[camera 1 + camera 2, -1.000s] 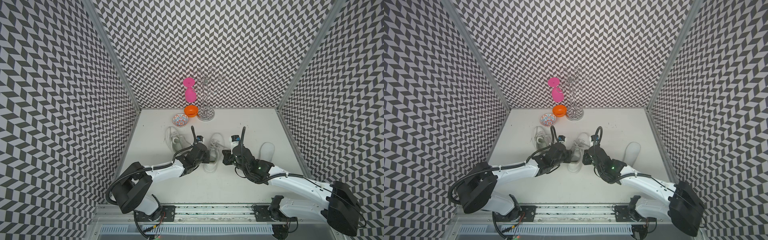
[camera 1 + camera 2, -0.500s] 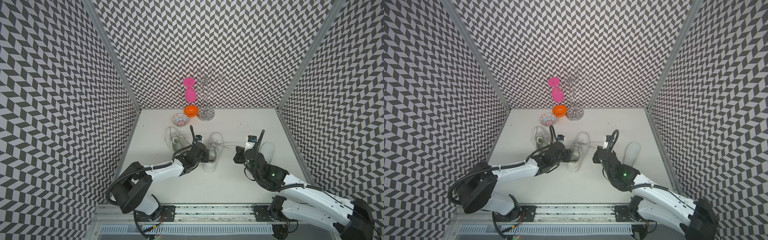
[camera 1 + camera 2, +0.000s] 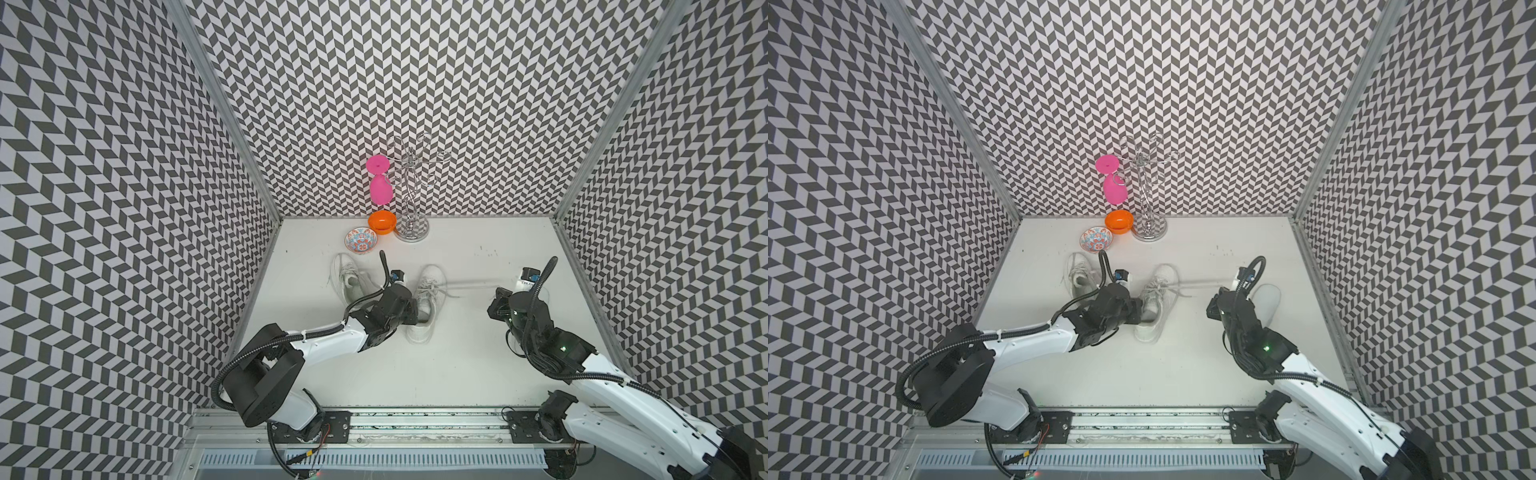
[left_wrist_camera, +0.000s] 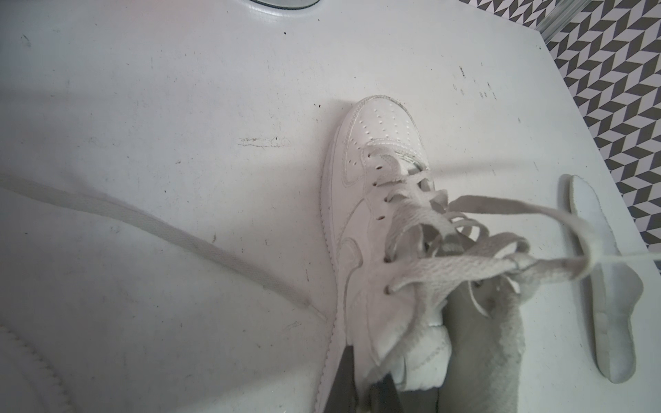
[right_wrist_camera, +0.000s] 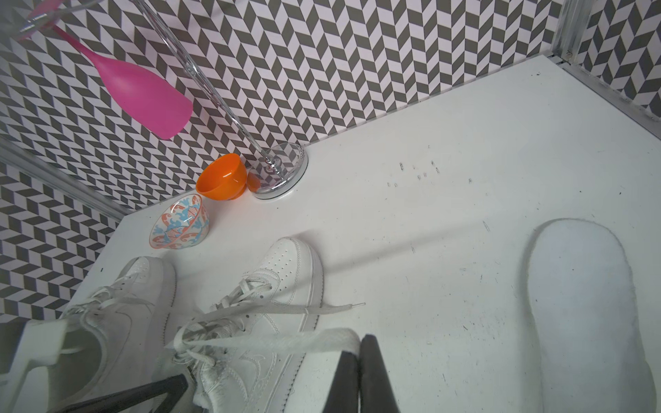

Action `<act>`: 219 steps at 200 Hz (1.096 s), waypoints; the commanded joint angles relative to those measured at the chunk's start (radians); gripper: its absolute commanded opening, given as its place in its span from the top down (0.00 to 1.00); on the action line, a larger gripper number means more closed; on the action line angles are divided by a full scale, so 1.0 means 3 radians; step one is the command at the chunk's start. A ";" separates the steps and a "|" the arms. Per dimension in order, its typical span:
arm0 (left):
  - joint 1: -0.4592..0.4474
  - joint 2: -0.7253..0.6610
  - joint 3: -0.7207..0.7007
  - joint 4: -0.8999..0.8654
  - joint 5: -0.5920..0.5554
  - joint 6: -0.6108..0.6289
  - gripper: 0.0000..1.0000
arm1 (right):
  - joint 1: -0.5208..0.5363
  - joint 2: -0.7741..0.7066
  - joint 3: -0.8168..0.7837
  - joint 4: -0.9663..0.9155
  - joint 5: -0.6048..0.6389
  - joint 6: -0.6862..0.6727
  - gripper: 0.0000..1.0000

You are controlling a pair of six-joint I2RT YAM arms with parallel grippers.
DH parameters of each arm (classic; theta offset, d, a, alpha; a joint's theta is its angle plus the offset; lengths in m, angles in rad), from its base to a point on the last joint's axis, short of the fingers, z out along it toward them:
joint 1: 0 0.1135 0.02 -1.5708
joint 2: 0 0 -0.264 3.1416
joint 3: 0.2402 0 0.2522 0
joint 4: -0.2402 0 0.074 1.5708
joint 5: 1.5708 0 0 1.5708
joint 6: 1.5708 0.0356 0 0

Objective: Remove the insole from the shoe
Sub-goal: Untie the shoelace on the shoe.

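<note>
White shoe (image 3: 428,291) at table (image 3: 457,365) centre: L pincer (image 4: 363,382) clamped on its collar, R pincer (image 5: 357,345) pinching taut lace (image 5: 279,339). One insole (image 3: 1264,303) lies loose beside R arm. Pull lace slowly w/ shoe pinned, loosening the throat.

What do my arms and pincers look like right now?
Both the left arm and right arm have white shells, black joints and ribbed black cable loops. The right one shows a green light. Dark wedge fingers form the left pincer and right pincer.

Black-and-white chevron walls (image 3: 415,83) on three sides; scuffed white tabletop (image 3: 457,365); even light.
</note>
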 commanded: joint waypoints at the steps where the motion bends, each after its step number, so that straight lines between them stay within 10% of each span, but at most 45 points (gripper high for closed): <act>1: 0.0029 -0.0075 0.0050 0.0106 -0.0038 -0.0010 1.00 | -0.0026 0.0085 -0.0010 0.0105 -0.0114 -0.0050 1.00; 40: -0.0048 -0.0091 0.0045 0.0171 0.0031 0.0017 1.00 | -0.0197 0.0400 0.0116 0.0148 -0.0361 -0.0171 0.98; 107: -0.0153 -0.0098 0.0071 0.0183 0.0050 0.0011 1.00 | -0.0209 0.0887 0.0554 0.0075 -0.0962 -0.0660 0.27; 219: -0.0330 -0.0074 0.0058 0.0306 0.0077 0.0033 1.00 | 0.0496 0.1731 0.0972 -0.0009 -0.0641 -0.0859 0.20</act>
